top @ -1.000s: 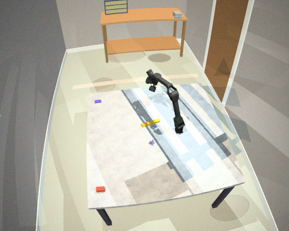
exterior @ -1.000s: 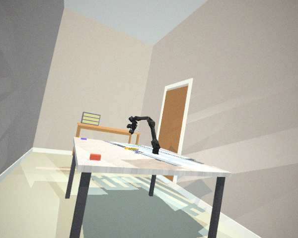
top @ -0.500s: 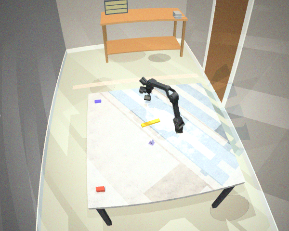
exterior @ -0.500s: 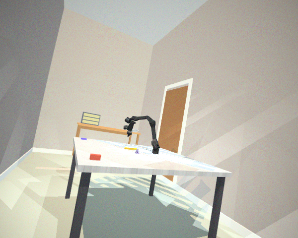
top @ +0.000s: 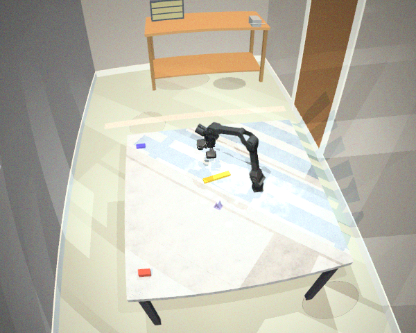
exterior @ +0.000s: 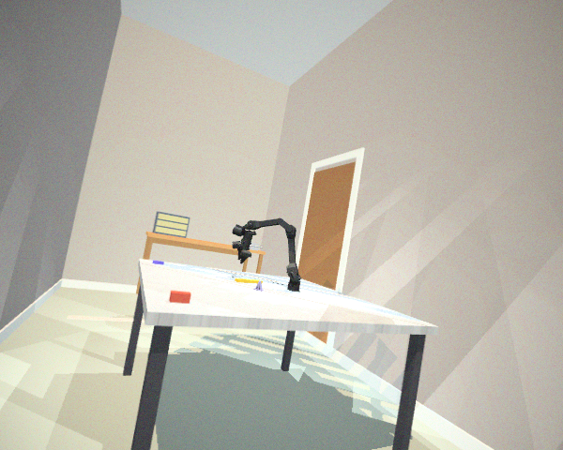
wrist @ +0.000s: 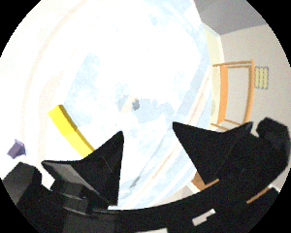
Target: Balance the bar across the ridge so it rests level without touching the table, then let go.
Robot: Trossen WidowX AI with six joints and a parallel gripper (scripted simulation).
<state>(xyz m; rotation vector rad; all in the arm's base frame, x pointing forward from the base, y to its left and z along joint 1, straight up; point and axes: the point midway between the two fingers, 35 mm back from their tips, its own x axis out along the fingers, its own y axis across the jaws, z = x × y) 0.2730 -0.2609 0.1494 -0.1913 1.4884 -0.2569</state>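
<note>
The yellow bar (top: 216, 177) (exterior: 247, 280) (wrist: 65, 123) lies flat on the table. In the wrist view it is left of the space between the fingers, and its lower end is hidden by the left finger. The small purple ridge (top: 218, 205) (exterior: 258, 286) (wrist: 16, 149) stands on the table apart from the bar, on its near side in the top view. My gripper (top: 210, 156) (exterior: 243, 260) (wrist: 147, 129) is open and empty. It points down, high above the table on the far side of the bar from the ridge.
A red block (top: 143, 272) (exterior: 179, 296) sits near the table's near left corner. A blue block (top: 140, 146) (exterior: 158, 262) sits near the far left corner. Striped light and shadow cross the table (top: 183, 232). An orange workbench (top: 204, 22) stands beyond it.
</note>
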